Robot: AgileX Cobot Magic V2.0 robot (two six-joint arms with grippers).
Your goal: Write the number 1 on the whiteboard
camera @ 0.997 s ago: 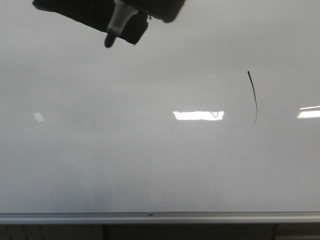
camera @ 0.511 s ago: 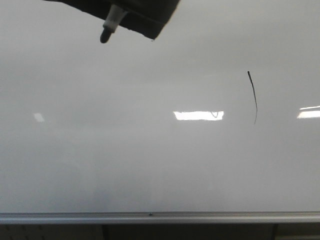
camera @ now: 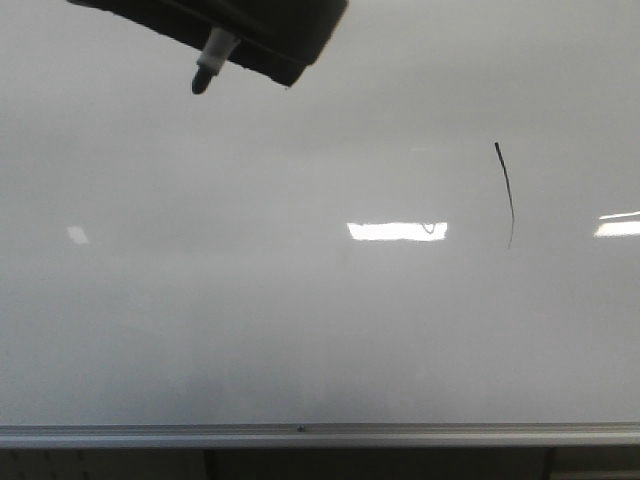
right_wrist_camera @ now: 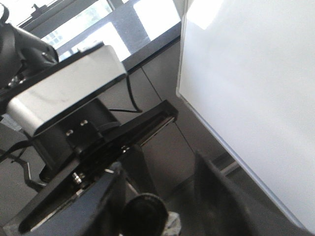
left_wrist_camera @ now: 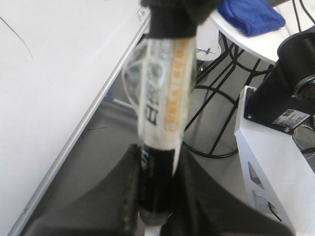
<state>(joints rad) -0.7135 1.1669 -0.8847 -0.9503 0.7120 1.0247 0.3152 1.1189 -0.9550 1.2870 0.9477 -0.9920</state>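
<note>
Holding the marker (left_wrist_camera: pixel 165 98) between the fingers of my left claw (left_wrist_camera: pixel 157 196), I can see in the left wrist view that the jaws are clamped on its dark lower barrel, the white labelled body running up out of them. In the front view that claw (camera: pixel 235 30) sits at about eleven o'clock, with the marker's dark tip (camera: pixel 200 84) pointing down and toward seven o'clock; I judge it off the surface, though the pictures cannot settle that. Farther out, the whiteboard (camera: pixel 300 330) fills the view, its silver rail (camera: pixel 300 432) along six o'clock. The number 1 (camera: pixel 506 195) stands at roughly two o'clock, well apart from the tip: a thin black stroke, thicker at the top, fading low. My right claw (right_wrist_camera: pixel 162 196) shows only part of its fingers beside the board's edge, and I cannot tell whether it is apart or together. As the stroke looks written, I judge the job now is a clean retreat: keep the grip firm, the tip clear of the board, and cross no surface near the mark.
</note>
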